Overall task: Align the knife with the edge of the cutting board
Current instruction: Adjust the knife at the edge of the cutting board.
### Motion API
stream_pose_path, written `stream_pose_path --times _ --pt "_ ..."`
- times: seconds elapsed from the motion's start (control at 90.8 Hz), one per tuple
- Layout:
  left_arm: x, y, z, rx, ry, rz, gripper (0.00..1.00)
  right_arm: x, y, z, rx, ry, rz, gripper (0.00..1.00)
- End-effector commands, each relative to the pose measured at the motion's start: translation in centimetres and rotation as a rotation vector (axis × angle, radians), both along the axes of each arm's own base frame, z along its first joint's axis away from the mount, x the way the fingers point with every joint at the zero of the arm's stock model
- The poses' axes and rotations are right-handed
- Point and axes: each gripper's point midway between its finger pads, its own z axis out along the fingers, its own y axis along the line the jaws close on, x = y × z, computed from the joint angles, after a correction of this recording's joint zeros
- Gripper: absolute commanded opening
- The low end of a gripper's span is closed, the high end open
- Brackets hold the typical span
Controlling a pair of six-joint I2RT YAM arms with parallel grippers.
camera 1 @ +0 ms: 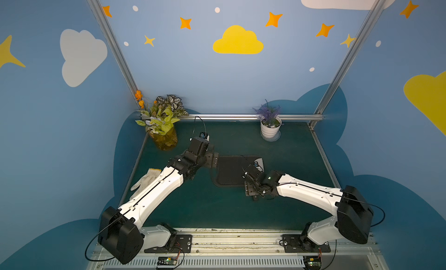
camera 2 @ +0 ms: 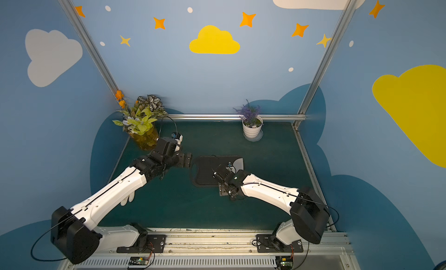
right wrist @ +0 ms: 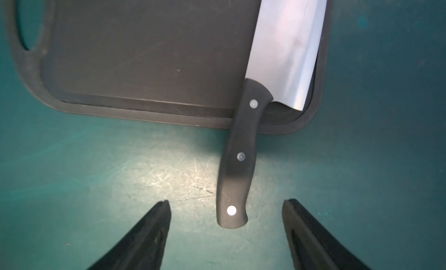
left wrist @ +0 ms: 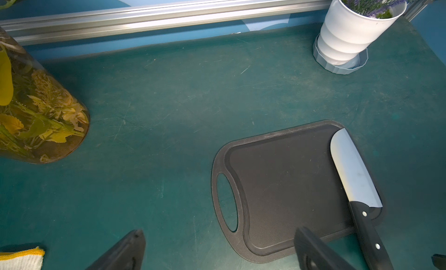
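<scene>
At the far left a white glove [camera 1: 146,181] is seen on the green surface [camera 1: 217,208], partly hidden by the left arm, and a vase [camera 1: 165,139] of leaves is placed behind it. The left pincer [left wrist: 219,232] is released, its fingers wide apart, just beside the slot end of the board [left wrist: 284,184], which is laid flat near the middle. The knife [right wrist: 251,104] is laid nearly along the short edge opposite to the slot. Its blade is flat on the board and its handle sticks out over the near rim. The right pincer [right wrist: 226,203] is released, its fingers [right wrist: 149,232] at both sides of the handle end, not touching it. A white pot [camera 1: 270,129] is placed at the back right.
</scene>
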Motion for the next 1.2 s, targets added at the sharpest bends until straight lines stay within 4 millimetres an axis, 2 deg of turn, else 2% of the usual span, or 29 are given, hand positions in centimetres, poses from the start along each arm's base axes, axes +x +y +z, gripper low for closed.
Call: stream_pose_path --times 0.0,0.231,0.584,1.189 --pt "0.3 0.2 0.8 0.002 -0.009 0.001 1.0 -0.3 -1.1 -1.7 -0.075 0.025 -0.01 0.91" --pt "0.3 0.1 0.8 -0.005 -0.006 -0.004 1.0 -0.1 -1.2 -3.3 -0.108 0.043 -0.021 0.98" --pt "0.3 0.0 0.6 -0.007 0.0 -0.005 1.0 -0.2 -2.1 -4.7 -0.148 0.066 -0.039 0.98" --pt "0.3 -0.1 0.4 -0.008 0.004 -0.006 1.0 -0.3 -4.0 -4.8 -0.141 0.07 -0.075 0.98"
